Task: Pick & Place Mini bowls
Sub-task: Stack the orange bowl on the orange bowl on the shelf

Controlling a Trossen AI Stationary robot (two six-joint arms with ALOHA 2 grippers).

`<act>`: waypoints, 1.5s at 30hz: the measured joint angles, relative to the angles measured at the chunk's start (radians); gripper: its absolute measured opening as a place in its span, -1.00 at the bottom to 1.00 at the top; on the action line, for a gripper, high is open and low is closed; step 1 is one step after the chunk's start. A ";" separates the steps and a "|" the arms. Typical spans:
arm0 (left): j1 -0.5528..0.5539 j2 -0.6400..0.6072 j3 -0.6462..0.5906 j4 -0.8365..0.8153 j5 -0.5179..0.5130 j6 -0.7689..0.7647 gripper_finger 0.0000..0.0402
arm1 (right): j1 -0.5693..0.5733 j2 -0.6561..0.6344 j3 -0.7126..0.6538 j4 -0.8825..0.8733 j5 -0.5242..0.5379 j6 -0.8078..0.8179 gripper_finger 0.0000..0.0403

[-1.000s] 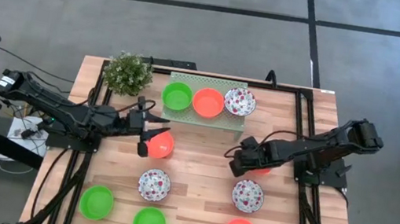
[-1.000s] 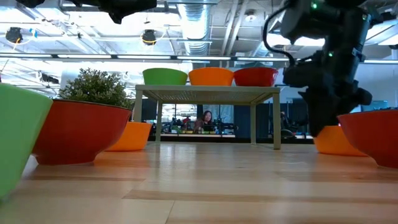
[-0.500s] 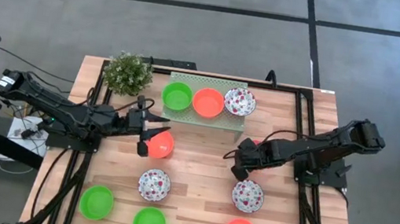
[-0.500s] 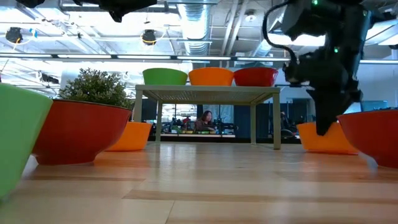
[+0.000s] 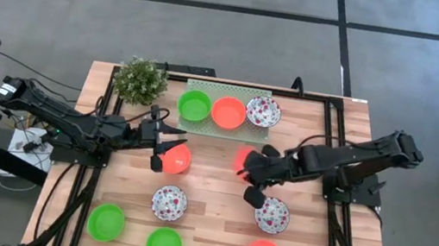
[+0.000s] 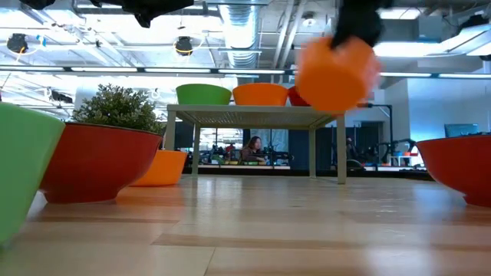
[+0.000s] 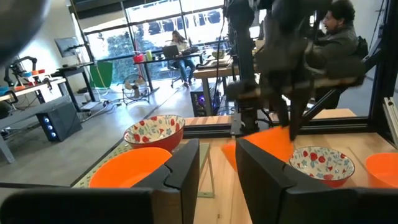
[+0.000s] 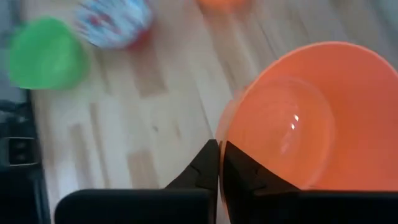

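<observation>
Gripping orange mini bowl (image 5: 244,159), right gripper (image 5: 252,172)

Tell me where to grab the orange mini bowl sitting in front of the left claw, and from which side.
Take the orange mini bowl by its thin upright rim, one finger inside and one outside, coming from above on the side facing the left claw. It sits upright and open-topped, with clear wood around it, so the near rim looks easiest to pinch.

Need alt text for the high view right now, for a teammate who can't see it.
The right gripper holds an orange mini bowl near the table's middle. The left gripper sits beside another orange bowl; three bowls stand on the pale green stand.
</observation>
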 joint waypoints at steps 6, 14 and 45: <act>-0.001 0.000 0.000 -0.005 0.074 -0.048 -0.47 | -0.050 0.000 0.120 0.053 0.087 -0.263 -0.98; -0.001 0.000 0.000 -0.016 0.202 -0.083 -0.47 | -0.205 0.009 0.151 0.154 0.065 -0.582 -0.99; -0.001 0.036 0.000 -0.075 0.203 -0.087 -0.47 | -0.478 0.221 0.186 0.116 -0.145 -1.003 -0.92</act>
